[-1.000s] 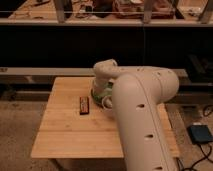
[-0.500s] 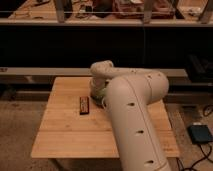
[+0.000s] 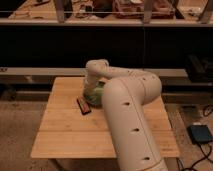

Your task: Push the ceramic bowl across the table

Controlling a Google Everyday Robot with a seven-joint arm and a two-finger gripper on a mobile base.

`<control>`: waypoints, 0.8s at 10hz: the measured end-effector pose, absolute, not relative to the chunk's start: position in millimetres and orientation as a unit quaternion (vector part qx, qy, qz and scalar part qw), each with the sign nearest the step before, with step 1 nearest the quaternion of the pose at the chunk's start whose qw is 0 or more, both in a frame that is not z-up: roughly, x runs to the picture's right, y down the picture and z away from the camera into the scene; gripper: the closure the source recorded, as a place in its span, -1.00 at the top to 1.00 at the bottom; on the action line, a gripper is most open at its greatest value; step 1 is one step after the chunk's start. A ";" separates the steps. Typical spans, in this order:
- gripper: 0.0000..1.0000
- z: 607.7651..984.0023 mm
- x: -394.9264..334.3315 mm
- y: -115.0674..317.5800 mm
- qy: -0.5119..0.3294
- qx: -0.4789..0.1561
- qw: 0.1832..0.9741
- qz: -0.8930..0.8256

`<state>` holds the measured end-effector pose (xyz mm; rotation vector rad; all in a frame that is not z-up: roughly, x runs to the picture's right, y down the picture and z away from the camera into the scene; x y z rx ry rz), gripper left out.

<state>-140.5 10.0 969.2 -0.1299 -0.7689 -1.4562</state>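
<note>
The ceramic bowl (image 3: 98,94) is green and sits on the far middle of the light wooden table (image 3: 65,125); only part of it shows beside my arm. My white arm (image 3: 125,105) reaches up from the bottom right and bends down over the bowl. The gripper (image 3: 89,88) is at the bowl's left side, low over the table and mostly hidden by the wrist.
A small dark bar-shaped object (image 3: 83,105) lies on the table just left of and in front of the bowl. A dark shelf unit (image 3: 115,45) runs behind the table. A dark box (image 3: 200,134) lies on the floor at the right.
My arm has swung left and reached further over the table, with the wrist lowered at the bowl. More of the green bowl shows now. The dark bar has turned, its far end swinging left.
</note>
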 end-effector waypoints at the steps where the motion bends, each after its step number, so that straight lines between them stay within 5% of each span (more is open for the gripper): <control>1: -1.00 966.4 -154.6 9.1 -0.354 -0.049 0.678 -0.643; 8: -1.00 942.9 -246.6 35.9 -0.430 -0.009 0.647 -0.630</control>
